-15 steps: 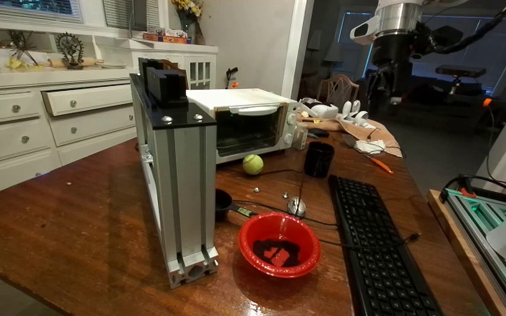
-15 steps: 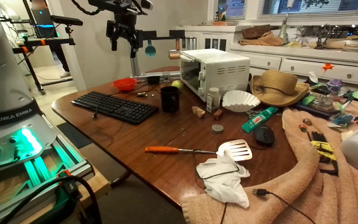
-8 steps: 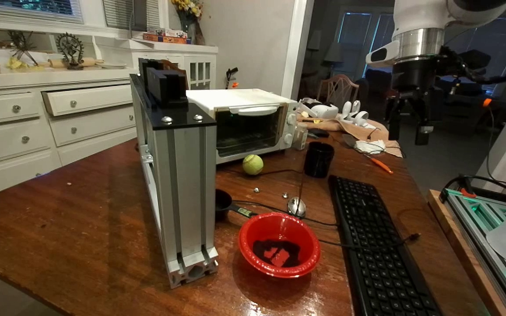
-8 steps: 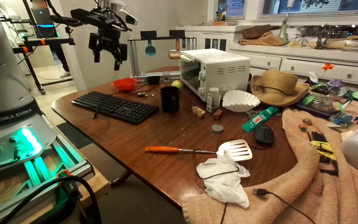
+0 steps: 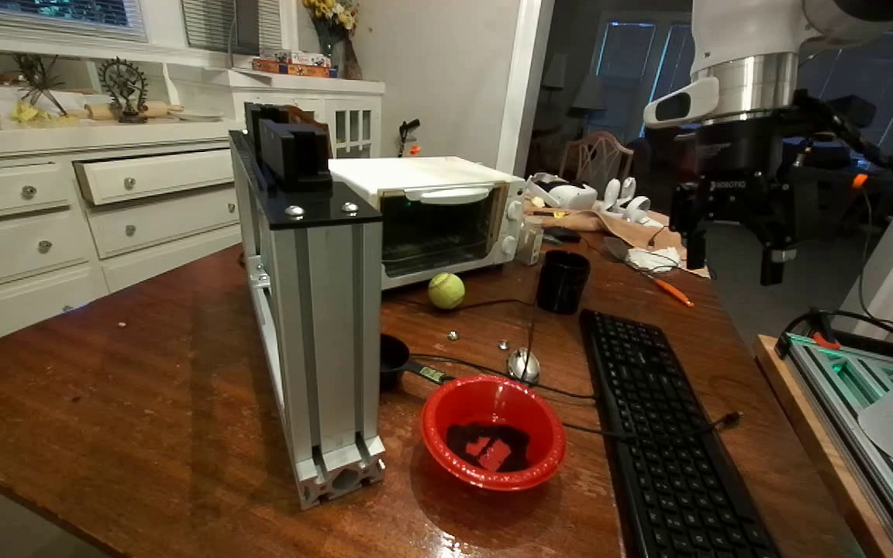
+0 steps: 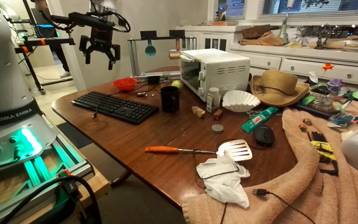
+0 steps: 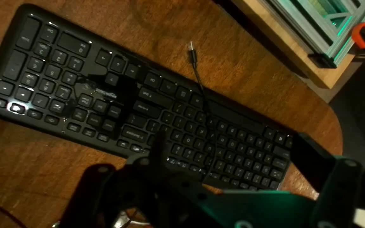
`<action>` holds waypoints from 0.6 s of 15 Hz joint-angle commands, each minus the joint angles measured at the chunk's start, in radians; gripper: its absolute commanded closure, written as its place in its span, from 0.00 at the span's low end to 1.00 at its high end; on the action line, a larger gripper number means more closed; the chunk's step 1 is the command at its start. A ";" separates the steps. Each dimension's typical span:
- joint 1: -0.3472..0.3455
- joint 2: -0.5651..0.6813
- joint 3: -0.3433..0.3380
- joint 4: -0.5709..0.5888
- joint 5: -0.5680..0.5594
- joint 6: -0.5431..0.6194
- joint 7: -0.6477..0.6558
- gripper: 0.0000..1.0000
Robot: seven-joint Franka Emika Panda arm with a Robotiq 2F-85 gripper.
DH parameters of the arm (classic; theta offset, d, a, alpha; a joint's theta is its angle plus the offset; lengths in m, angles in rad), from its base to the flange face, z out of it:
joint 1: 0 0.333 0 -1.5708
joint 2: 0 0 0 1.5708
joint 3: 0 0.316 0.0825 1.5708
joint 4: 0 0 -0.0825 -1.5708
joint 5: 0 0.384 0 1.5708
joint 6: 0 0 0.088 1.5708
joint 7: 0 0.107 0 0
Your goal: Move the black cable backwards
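Note:
The black cable [image 7: 199, 79] lies across the black keyboard [image 7: 138, 109] in the wrist view. Its plug end rests on the wood beyond the keyboard's edge. In an exterior view the cable [image 5: 591, 428] runs from behind the red bowl over the keyboard to its plug. The plug end [image 6: 95, 115] also shows small in an exterior view. My gripper [image 5: 733, 266] is open and empty, pointing down high above the keyboard side of the table. It shows in an exterior view [image 6: 99, 63] too. In the wrist view the gripper [image 7: 230, 139] has its fingers wide apart, with the cable's far stretch between them, well below.
A red bowl [image 5: 493, 480], a spoon [image 5: 524, 366], a black mug [image 5: 563, 283] and a tall aluminium post [image 5: 330, 333] stand near the keyboard. A white toaster oven [image 6: 225, 68] is behind. A spatula [image 6: 162, 150] and another black cord [image 6: 286, 202] lie farther along.
My gripper has come lower and moved toward the robot's base, over the keyboard side, staying open. The cable, keyboard and other objects have not moved.

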 commanded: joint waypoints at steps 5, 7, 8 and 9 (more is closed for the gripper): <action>0.032 0.078 0.064 0.004 0.007 -0.001 -0.014 0.00; 0.028 0.073 0.061 0.007 0.007 -0.001 -0.013 0.00; 0.027 0.072 0.060 0.007 0.007 -0.001 -0.013 0.00; 0.027 0.071 0.061 0.007 0.007 -0.001 -0.013 0.00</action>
